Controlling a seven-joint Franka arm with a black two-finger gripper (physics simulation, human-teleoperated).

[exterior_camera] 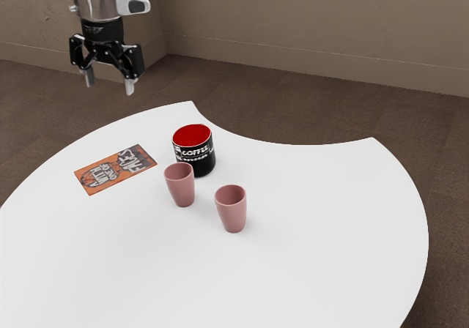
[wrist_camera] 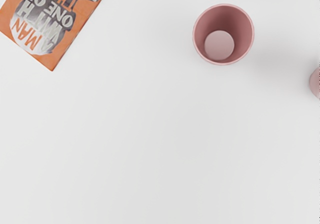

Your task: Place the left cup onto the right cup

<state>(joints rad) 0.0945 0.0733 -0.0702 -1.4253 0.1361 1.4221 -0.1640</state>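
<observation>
Gripper [exterior_camera: 108,85], spread and empty, hangs well apart from left cup [exterior_camera: 179,184] and right cup [exterior_camera: 231,208]; stacking not yet begun.

A pink cup [wrist_camera: 223,34] stands upright on the white table [wrist_camera: 150,149], an orange card [wrist_camera: 50,14] well apart.

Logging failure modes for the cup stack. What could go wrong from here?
1. The gripper hangs open, far from the left cup. The mug stands close behind that cup and may get clipped on descent.
2. The right cup is near and looks the same: wrong pick, or a knock.
3. Off-centre release could tip both.
</observation>
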